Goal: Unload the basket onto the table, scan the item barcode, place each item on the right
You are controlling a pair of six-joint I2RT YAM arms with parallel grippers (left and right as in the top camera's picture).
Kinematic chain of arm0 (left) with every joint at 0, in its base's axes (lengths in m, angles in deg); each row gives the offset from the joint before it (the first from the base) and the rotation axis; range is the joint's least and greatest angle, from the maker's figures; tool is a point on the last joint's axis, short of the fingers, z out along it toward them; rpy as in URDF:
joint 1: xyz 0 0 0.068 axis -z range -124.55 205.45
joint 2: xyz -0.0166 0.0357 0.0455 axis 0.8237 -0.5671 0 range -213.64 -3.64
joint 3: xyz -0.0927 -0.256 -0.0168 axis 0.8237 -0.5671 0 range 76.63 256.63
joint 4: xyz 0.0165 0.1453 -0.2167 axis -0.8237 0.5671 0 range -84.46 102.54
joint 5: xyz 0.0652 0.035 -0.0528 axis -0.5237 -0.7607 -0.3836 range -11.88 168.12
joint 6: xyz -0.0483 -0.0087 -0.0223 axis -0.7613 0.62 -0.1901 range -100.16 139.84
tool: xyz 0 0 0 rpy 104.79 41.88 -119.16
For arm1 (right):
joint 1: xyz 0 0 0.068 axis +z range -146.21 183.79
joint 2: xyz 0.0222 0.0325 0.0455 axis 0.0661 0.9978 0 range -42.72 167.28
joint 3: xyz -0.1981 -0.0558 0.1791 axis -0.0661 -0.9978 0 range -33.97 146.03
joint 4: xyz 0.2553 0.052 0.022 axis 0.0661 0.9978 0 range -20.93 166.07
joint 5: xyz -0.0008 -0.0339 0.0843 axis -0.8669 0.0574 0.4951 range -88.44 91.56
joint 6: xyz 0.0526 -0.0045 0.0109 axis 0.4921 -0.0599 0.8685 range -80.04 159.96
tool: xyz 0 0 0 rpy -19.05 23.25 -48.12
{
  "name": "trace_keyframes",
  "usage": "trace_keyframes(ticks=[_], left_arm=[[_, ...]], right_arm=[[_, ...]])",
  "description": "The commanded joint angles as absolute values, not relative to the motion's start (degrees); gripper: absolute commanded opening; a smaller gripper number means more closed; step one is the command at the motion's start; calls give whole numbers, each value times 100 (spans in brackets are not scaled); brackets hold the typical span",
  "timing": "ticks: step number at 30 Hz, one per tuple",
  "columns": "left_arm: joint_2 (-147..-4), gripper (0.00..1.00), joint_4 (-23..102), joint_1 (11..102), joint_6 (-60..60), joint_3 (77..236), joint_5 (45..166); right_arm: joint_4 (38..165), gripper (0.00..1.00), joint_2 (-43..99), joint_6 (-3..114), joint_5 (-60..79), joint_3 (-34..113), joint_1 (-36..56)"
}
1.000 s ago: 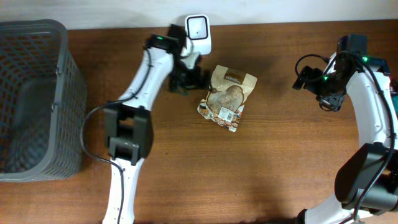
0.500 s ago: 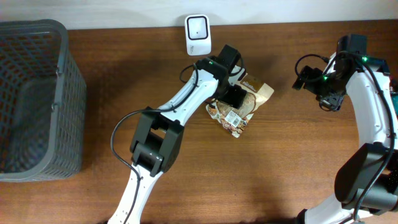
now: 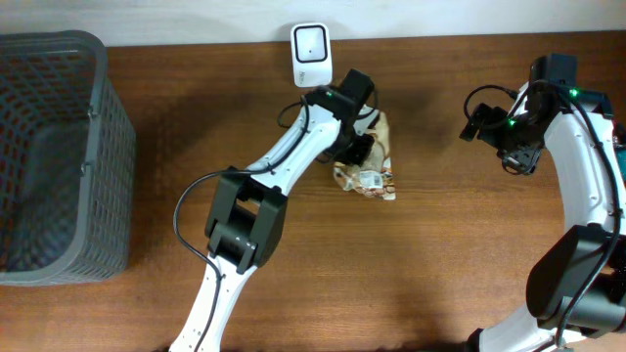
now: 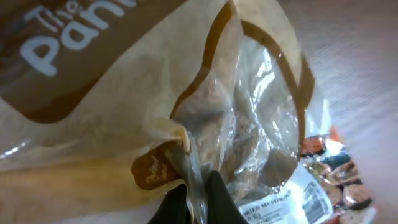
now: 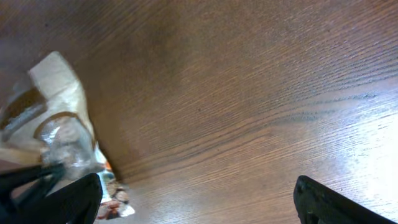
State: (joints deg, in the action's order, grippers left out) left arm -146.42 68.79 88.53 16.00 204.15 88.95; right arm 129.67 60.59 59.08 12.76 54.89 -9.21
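Since half a second ago, the left claw [image 4: 198,200] has clamped onto the bag [image 3: 375,176], now crumpled beneath it. Only the wrist view shows the pinched film. Well apart, the right claw [image 5: 199,198] gapes over open surface [image 3: 450,244].

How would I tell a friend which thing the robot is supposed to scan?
On the wooden table, look just in front of the small white box at the back edge. There the left pincer pinches a crinkled tan paper bag with a clear window: the only packet, unlike the grey mesh basket far left.
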Motion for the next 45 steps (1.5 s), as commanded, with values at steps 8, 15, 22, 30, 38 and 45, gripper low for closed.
trace_keyframes(ticks=[8,15,22,30,38,45], left_arm=[[-14732,0,9134,8626,859,22548,2732],[-14743,0,10229,8292,180,22173,3171],[-14745,5,9904,8268,138,20107,2683],[-14743,25,9104,9391,145,19934,2972],[-14740,68,9147,9988,143,20892,4613],[-14740,65,9910,8150,138,23165,6054]], right_arm=[[12969,98,6019,5910,1224,5470,-936],[12972,98,6019,5910,1224,5470,-936],[12972,98,6019,5910,1224,5470,-936],[12972,98,6019,5910,1224,5470,-936],[12972,98,6019,5910,1224,5470,-936],[12972,98,6019,5912,1224,5470,-936]])
